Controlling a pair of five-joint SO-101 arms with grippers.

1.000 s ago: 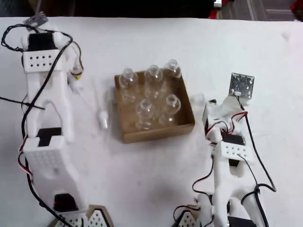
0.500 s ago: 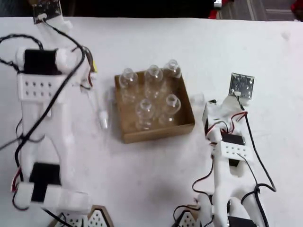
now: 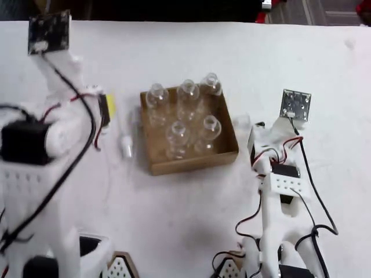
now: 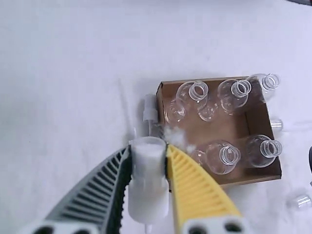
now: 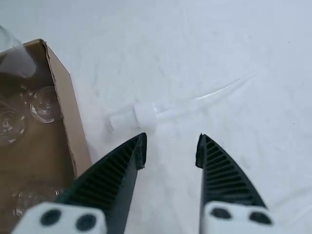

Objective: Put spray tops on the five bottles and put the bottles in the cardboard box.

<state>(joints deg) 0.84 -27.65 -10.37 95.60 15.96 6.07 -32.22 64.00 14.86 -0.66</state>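
Note:
The cardboard box (image 3: 191,159) stands mid-table with several clear bottles (image 3: 178,134) upright in it, all with open necks (image 4: 229,154). My left gripper (image 4: 148,146) hangs raised over the table to the left of the box (image 4: 253,117), shut on a white spray top (image 4: 146,168); in the high view its yellow finger shows at the left gripper (image 3: 107,112). Another spray top (image 3: 124,145) lies beside the box's left wall (image 4: 148,109). My right gripper (image 5: 170,146) stands open just right of the box (image 5: 66,105), over a spray top (image 5: 141,114) lying on the table.
One more spray top lies on the table right of the box. The right arm (image 3: 278,185) stretches along the table's right side, with cables on it. The white table (image 3: 191,220) in front of the box is bare.
My left arm has risen from the table left of the box, carrying the spray top up with it. The right arm has kept still.

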